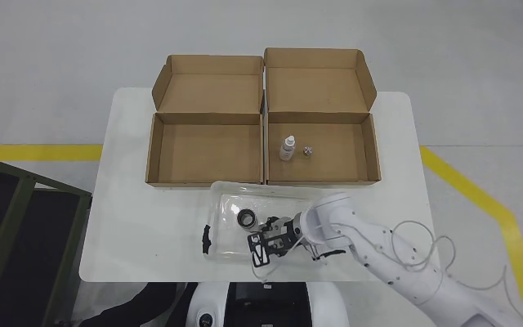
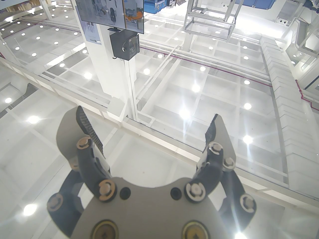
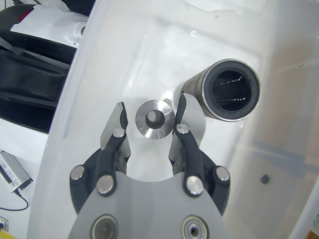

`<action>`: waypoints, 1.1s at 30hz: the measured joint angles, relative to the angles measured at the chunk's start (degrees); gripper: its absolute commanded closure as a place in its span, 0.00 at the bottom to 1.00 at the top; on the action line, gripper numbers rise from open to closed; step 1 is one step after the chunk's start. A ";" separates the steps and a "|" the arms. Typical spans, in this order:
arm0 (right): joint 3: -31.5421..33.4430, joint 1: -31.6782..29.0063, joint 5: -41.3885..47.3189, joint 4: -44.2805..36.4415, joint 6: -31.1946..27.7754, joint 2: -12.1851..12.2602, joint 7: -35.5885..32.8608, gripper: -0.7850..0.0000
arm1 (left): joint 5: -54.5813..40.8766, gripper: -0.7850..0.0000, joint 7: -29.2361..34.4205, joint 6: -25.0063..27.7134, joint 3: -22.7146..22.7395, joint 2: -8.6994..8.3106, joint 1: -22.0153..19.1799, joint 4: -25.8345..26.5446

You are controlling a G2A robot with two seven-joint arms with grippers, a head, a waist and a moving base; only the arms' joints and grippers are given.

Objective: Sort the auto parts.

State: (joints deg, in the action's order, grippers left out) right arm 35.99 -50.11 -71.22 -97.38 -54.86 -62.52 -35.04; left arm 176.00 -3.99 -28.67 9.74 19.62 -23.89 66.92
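Observation:
A clear plastic bin (image 1: 225,196) stands at the table's front. Inside it lie a steel cylinder with a black-lined bore (image 3: 224,93) (image 1: 245,219) and a small silver flanged bushing (image 3: 154,120). My right gripper (image 3: 152,114) (image 1: 260,248) is down in the bin, open, with one finger on each side of the bushing. One fingertip (image 3: 180,108) is close against the bushing's rim; a small gap remains at the other. My left gripper (image 2: 147,115) is open and holds nothing, pointing up at the ceiling.
Two open cardboard boxes sit at the table's back. The left box (image 1: 204,176) holds nothing. The right box (image 1: 372,155) holds a small white bottle (image 1: 288,148) and a little metal part (image 1: 308,150). A small black piece (image 3: 265,179) lies in the bin.

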 measured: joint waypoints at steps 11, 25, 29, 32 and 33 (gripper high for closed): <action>0.18 0.41 -1.31 1.05 -0.45 -0.20 1.94 0.74 | 0.00 0.00 0.00 0.00 0.00 0.00 0.00 0.00; 3.87 -1.90 -3.27 -5.43 -2.51 1.26 4.08 1.00 | 0.00 0.00 0.00 0.00 0.00 0.00 0.00 0.00; 6.61 -3.93 -3.09 -9.94 -2.84 2.33 3.41 1.00 | 0.00 0.00 0.00 0.00 0.00 0.00 0.00 0.00; 8.57 -5.06 -2.22 -11.93 -3.00 2.93 3.73 1.00 | 0.00 0.00 0.00 0.00 0.00 0.00 0.00 0.00; 9.09 -5.36 -1.82 -12.34 -3.05 3.08 3.98 1.00 | 0.00 0.00 0.00 0.00 0.00 0.00 0.00 0.00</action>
State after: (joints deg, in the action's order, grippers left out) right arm 45.09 -55.47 -73.04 -109.72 -57.91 -59.44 -31.06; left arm 176.00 -3.99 -28.67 9.74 19.62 -23.89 66.92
